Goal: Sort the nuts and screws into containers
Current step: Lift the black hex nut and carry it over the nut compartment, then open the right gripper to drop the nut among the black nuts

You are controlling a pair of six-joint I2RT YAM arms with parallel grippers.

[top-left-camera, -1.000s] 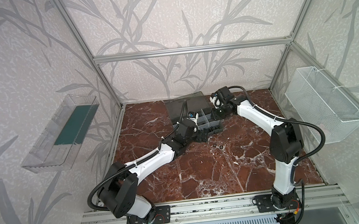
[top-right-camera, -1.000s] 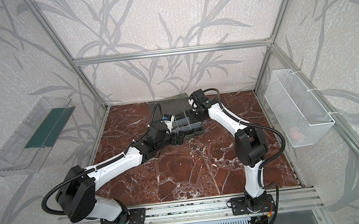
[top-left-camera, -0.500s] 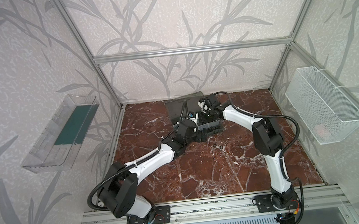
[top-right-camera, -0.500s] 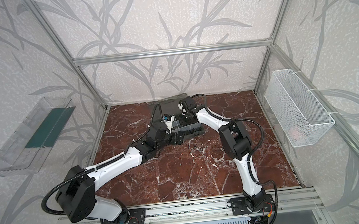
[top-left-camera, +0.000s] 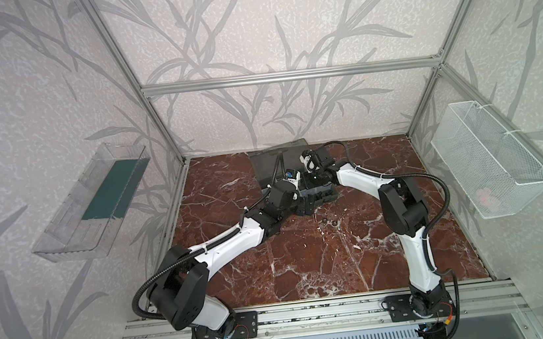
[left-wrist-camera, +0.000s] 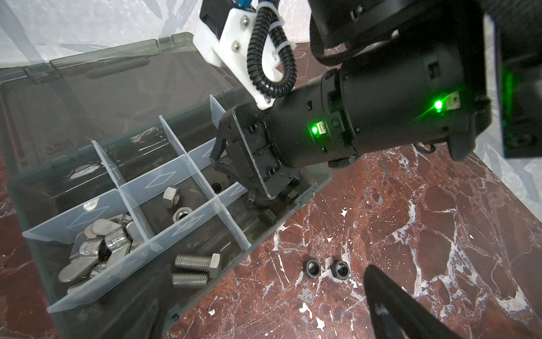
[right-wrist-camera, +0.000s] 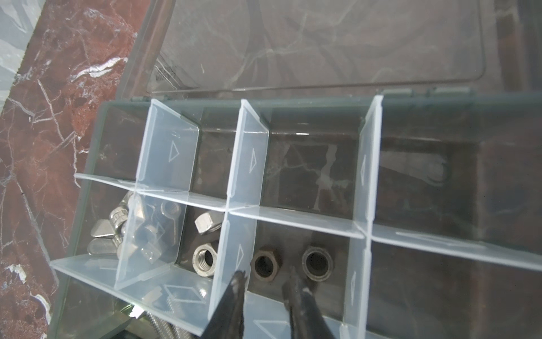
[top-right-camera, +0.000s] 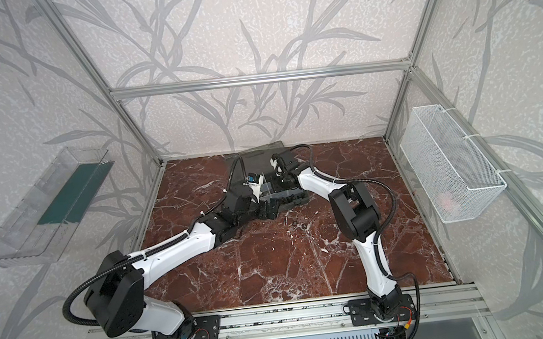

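Smoky grey translucent plastic organizer case (left-wrist-camera: 129, 308), its hinged lid (left-wrist-camera: 102, 88) laid open; whitish translucent dividers (right-wrist-camera: 170, 164) split it into small compartments (right-wrist-camera: 308, 176).

Right claw (right-wrist-camera: 266, 282) points down into 1 compartment. Its 2 dark fingers (right-wrist-camera: 233, 302) are narrowly parted and released, with nothing between them. Just ahead of its tips, 2 black hex nuts (right-wrist-camera: 265, 265) lie on that compartment's floor, 1 in line with the gap. Across the divider beside this claw rest 2 silver hex nuts (right-wrist-camera: 205, 259), and 1 compartment further a heap of silver wing nuts (right-wrist-camera: 105, 232). Silver threaded bolts (left-wrist-camera: 196, 262) fill a front compartment. Black threaded bolts (left-wrist-camera: 272, 205) lie beneath the right claw's body, partly hidden.

Left claw (top-left-camera: 305, 204) is held well above the table, looking down on the case, spread wide and empty; only 1 finger (left-wrist-camera: 393, 302) shows in its wrist view. Just ahead of that finger, 2 small black nuts (left-wrist-camera: 313, 268) lie side by side on the red-brown marble tabletop (left-wrist-camera: 425, 223), outside the case.
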